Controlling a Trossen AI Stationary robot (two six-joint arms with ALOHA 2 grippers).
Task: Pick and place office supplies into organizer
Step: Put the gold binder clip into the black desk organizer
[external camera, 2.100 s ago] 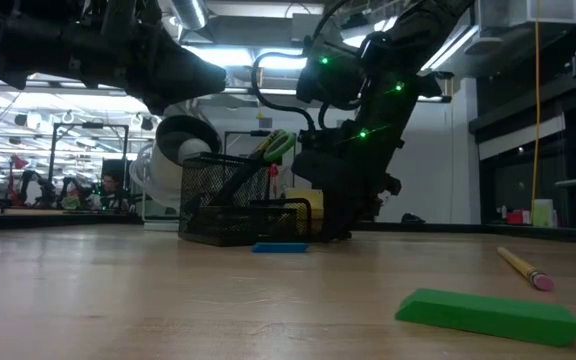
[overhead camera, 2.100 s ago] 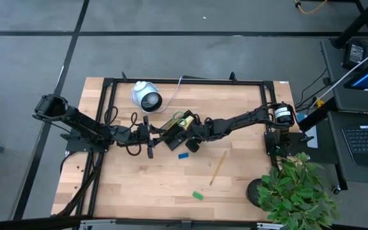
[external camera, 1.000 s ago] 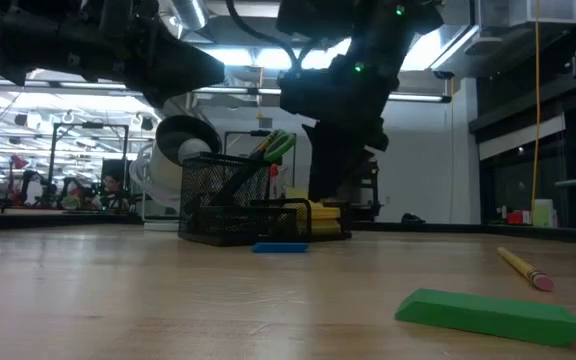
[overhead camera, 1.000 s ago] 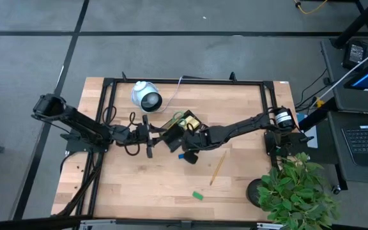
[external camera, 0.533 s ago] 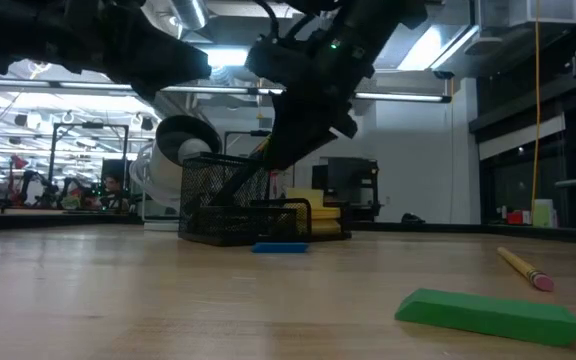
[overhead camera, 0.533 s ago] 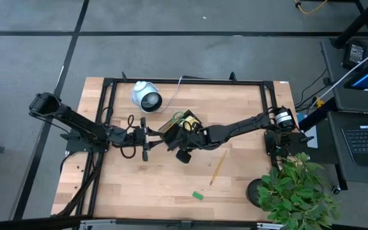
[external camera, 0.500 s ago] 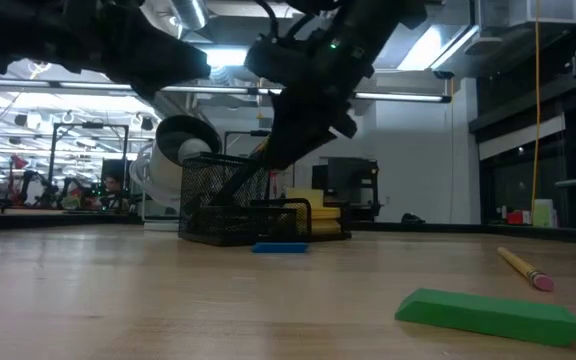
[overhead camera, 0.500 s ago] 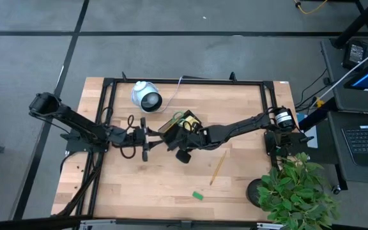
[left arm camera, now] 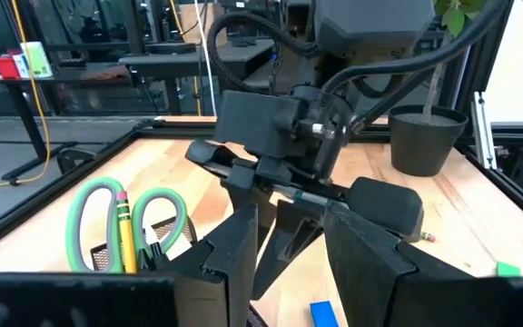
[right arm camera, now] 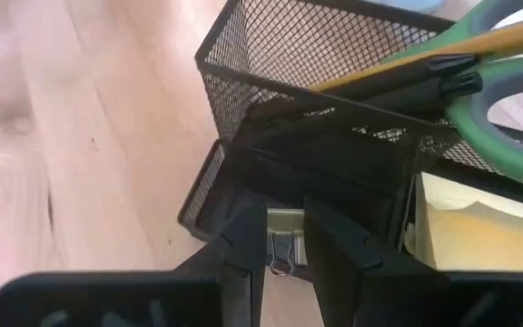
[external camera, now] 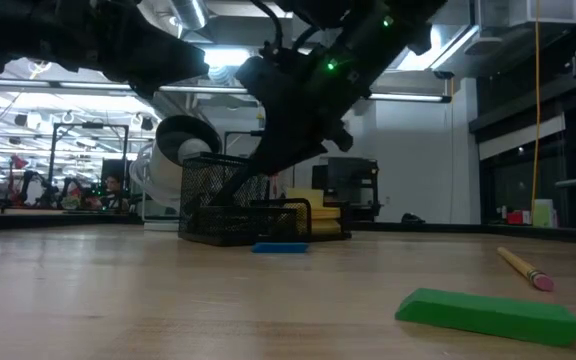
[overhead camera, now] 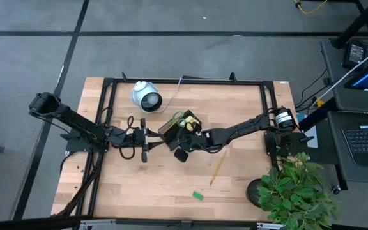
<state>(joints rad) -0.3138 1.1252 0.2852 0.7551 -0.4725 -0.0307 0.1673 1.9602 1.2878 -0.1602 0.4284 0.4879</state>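
The black mesh organizer (overhead camera: 174, 126) stands mid-table and holds green-handled scissors (right arm camera: 507, 118), a pencil (right arm camera: 443, 50), a black pen (right arm camera: 425, 82) and the yellow sticky-note pad (right arm camera: 466, 227). My right gripper (right arm camera: 284, 245) holds a small binder clip and is tipped toward the organizer's near side, just above a low compartment (right arm camera: 243, 182). My left gripper (left arm camera: 289, 263) is open and hovers left of the organizer (external camera: 238, 205). The blue block (external camera: 280, 247) lies flat on the table before the organizer. It also shows in the left wrist view (left arm camera: 323, 313), but my right gripper (overhead camera: 181, 142) hides it in the high view.
A green block (overhead camera: 198, 195) lies flat near the table's near edge, and a pencil (overhead camera: 217, 167) lies to the right of centre. The white round device (overhead camera: 145, 97) with its cable sits by the far edge. A potted plant (overhead camera: 296, 188) stands at the near right corner.
My right gripper has moved from low down at the organizer's right side, a little left and up. It has tipped so its fingers slant at the organizer's near side. My left arm has drawn back slightly toward the table's left. The blue block has stayed put.
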